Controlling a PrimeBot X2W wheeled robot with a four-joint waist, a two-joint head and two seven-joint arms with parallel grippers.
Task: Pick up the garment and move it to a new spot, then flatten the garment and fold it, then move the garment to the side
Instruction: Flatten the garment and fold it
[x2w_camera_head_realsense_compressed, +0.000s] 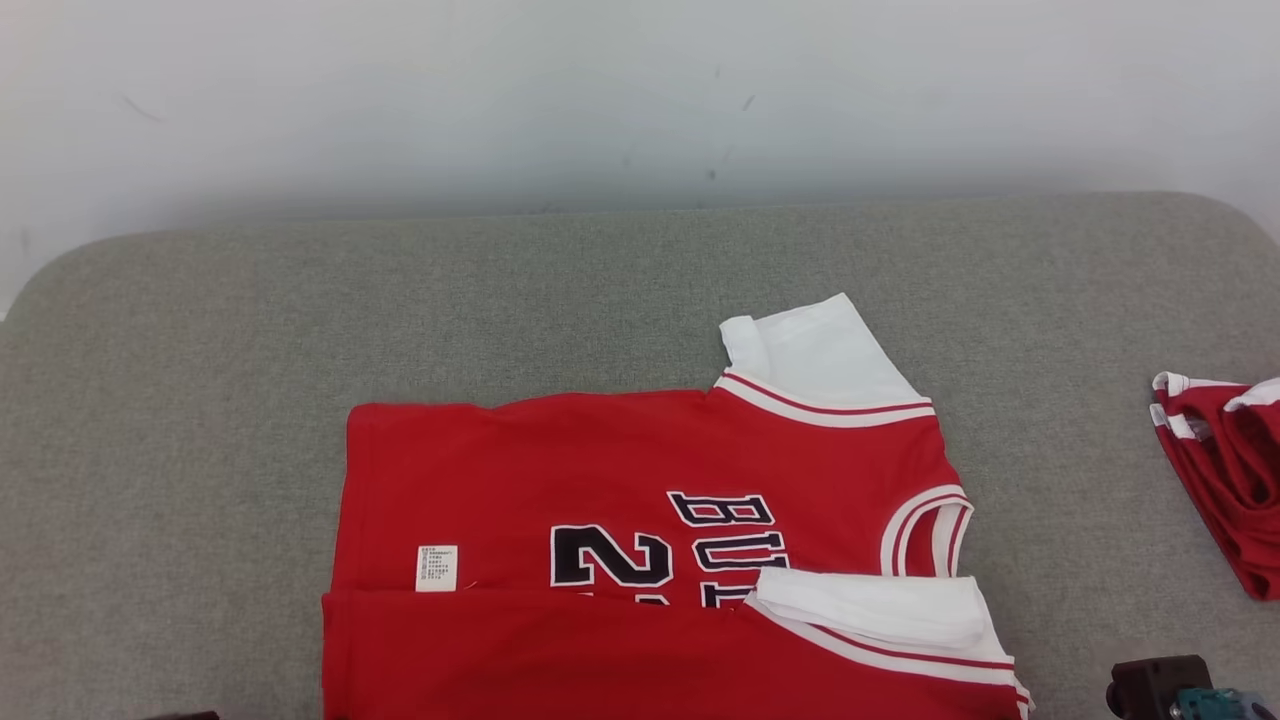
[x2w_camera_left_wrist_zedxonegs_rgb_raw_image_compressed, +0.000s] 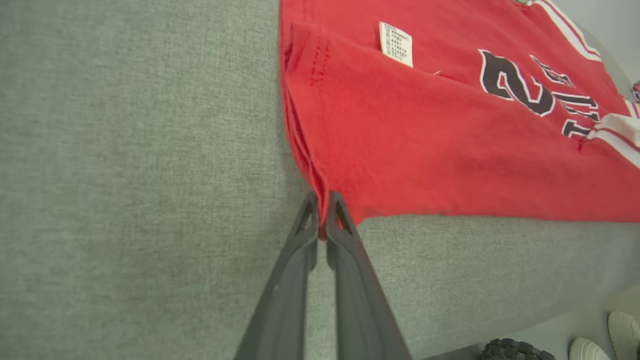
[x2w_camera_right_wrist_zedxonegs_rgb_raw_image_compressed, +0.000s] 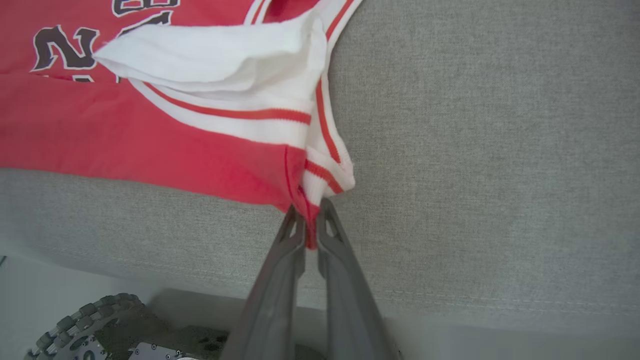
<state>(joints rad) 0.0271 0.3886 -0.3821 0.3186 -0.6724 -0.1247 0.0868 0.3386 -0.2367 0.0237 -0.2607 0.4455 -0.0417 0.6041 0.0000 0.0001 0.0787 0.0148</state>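
The garment (x2w_camera_head_realsense_compressed: 640, 480) is a red jersey with white sleeves, black lettering and a white care label, lying on the grey table (x2w_camera_head_realsense_compressed: 200, 400) with its near edge folded over onto itself. My left gripper (x2w_camera_left_wrist_zedxonegs_rgb_raw_image_compressed: 322, 212) is shut on the garment's (x2w_camera_left_wrist_zedxonegs_rgb_raw_image_compressed: 425, 140) near hem corner. My right gripper (x2w_camera_right_wrist_zedxonegs_rgb_raw_image_compressed: 310, 215) is shut on the garment's (x2w_camera_right_wrist_zedxonegs_rgb_raw_image_compressed: 150, 135) near corner by the white and red armhole trim. Part of the right arm's dark hardware (x2w_camera_head_realsense_compressed: 1165, 690) shows at the head view's lower right.
A folded pile of red and white clothes (x2w_camera_head_realsense_compressed: 1225, 470) lies at the table's right edge. The pale wall (x2w_camera_head_realsense_compressed: 640, 90) rises behind the table. A wheel of my base (x2w_camera_right_wrist_zedxonegs_rgb_raw_image_compressed: 85, 325) and white shoes (x2w_camera_left_wrist_zedxonegs_rgb_raw_image_compressed: 620, 330) are on the floor below the table's near edge.
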